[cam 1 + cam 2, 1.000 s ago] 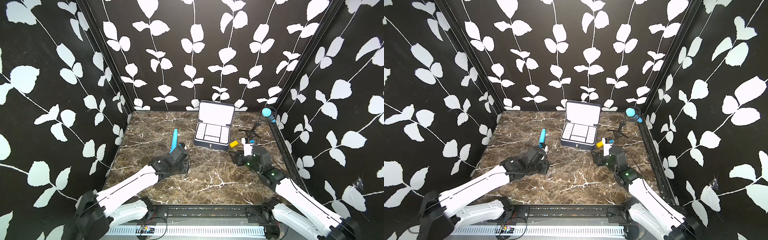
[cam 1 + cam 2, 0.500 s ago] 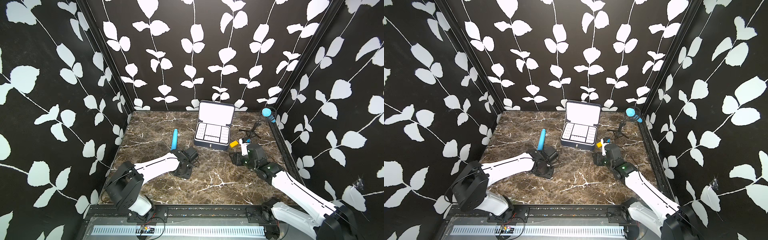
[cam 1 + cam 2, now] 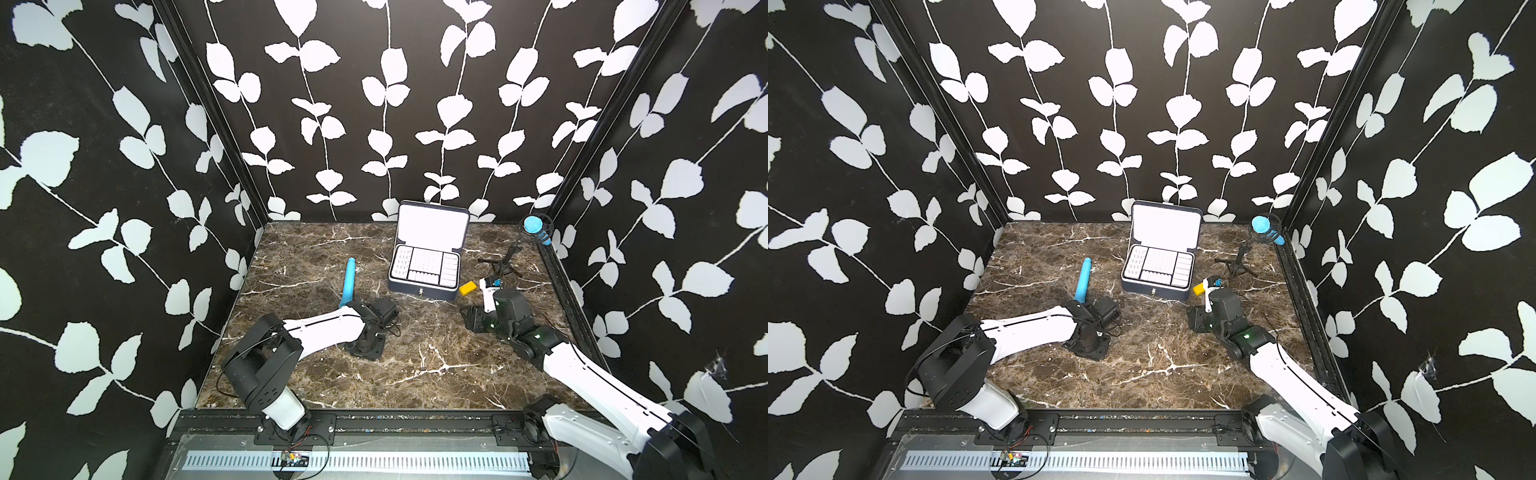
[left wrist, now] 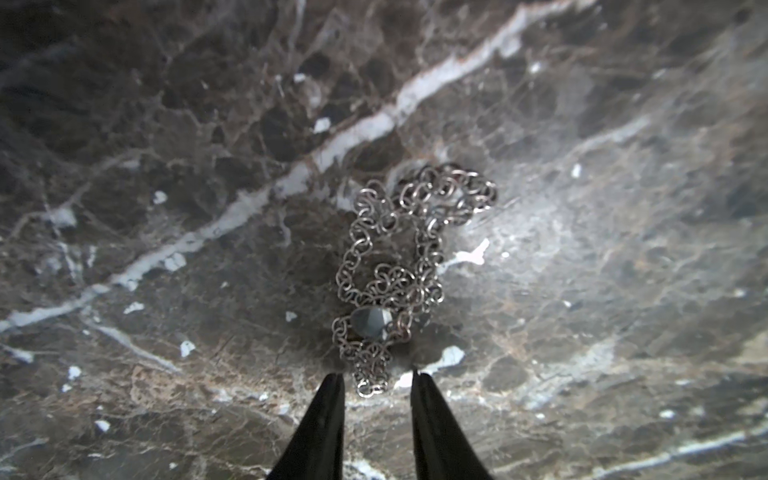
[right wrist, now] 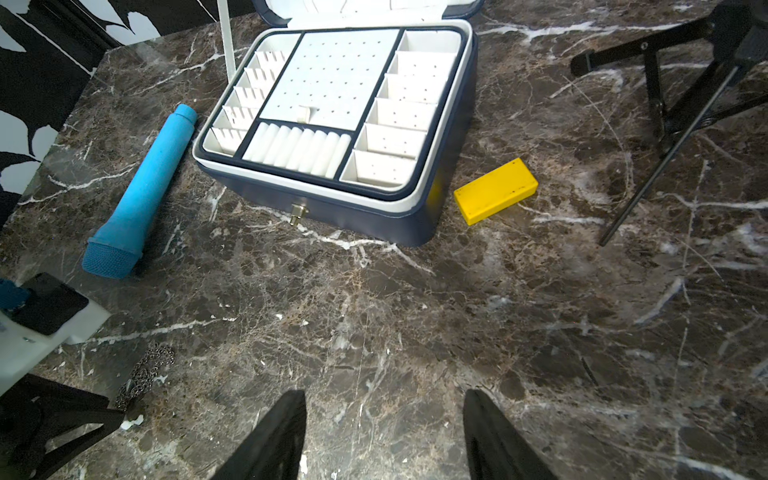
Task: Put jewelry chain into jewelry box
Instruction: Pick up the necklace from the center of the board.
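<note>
Nearest the front edge of the counter (image 3: 415, 374), the left arm (image 3: 316, 328) and the right arm (image 3: 582, 370) reach inward from their bases. The left claw (image 4: 376, 380) points straight down at the marble. Its two black tips stand a little apart, one on each side of the near end of the chain (image 4: 395, 266), with a sliver of counter showing between each tip and the links, so nothing is clamped.

The chain lies bunched in loose folds on the bare counter, with a small round grey pendant (image 4: 371, 322) among the links. The right wrist view shows it as a thin silvery heap (image 5: 145, 374) beside the left arm's tips, well apart from the jewelry box (image 5: 332, 216).

The right claw (image 5: 384, 399) hangs low over the counter on the right side, tips wide apart and holding nothing.

Farther back, a blue microphone (image 3: 348, 282) lies flat to the left of the box. The jewelry box stands open in both top views (image 3: 424, 286) (image 3: 1154, 286), its lid (image 3: 432, 226) upright and its white tray (image 5: 328, 79) holding no chain. A small metal clasp (image 5: 297, 212) sits on the front wall. A yellow block (image 3: 467, 287) rests just beside the box's right corner. Beyond it, a black tripod (image 3: 505, 266) carries a second blue microphone (image 3: 534, 226) near the back right corner.
</note>
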Motion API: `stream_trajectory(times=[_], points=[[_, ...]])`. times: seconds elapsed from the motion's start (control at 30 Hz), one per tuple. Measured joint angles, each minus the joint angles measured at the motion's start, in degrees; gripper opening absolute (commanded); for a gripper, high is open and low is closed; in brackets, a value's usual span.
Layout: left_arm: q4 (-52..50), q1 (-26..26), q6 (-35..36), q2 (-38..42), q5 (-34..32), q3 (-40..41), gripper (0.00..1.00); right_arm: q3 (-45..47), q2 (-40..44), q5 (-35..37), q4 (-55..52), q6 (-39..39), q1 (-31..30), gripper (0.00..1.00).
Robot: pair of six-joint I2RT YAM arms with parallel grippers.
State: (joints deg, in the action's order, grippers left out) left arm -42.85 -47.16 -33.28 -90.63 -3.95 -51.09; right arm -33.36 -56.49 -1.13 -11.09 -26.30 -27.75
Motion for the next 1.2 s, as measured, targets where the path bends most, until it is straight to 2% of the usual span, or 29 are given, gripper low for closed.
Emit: stream_trajectory(times=[0.37, 0.57, 0.83, 1.03, 1.2], points=[[2.3, 0.1, -1.4, -0.4, -0.9, 1.5, 0.20, 0.5, 2.3, 1.1, -0.2, 0.2, 0.0, 0.63], [3.5, 0.2, -1.8, 0.3, -0.5, 2.1, 0.00, 0.5, 3.0, 1.6, -0.2, 0.3, 0.0, 0.63], [4.2, 0.7, -1.4, 3.7, -3.2, 3.7, 0.00, 1.2, 3.3, 1.6, -0.2, 0.9, 0.0, 0.63], [2.8, 0.7, 2.5, 13.2, -4.5, 3.0, 0.00, 1.2, 6.1, 1.5, 0.1, 1.4, 0.0, 0.63], [0.8, 0.7, 8.5, 20.8, -4.6, -1.3, 0.00, 1.2, 8.2, -1.3, 1.9, 2.7, 0.0, 0.62]])
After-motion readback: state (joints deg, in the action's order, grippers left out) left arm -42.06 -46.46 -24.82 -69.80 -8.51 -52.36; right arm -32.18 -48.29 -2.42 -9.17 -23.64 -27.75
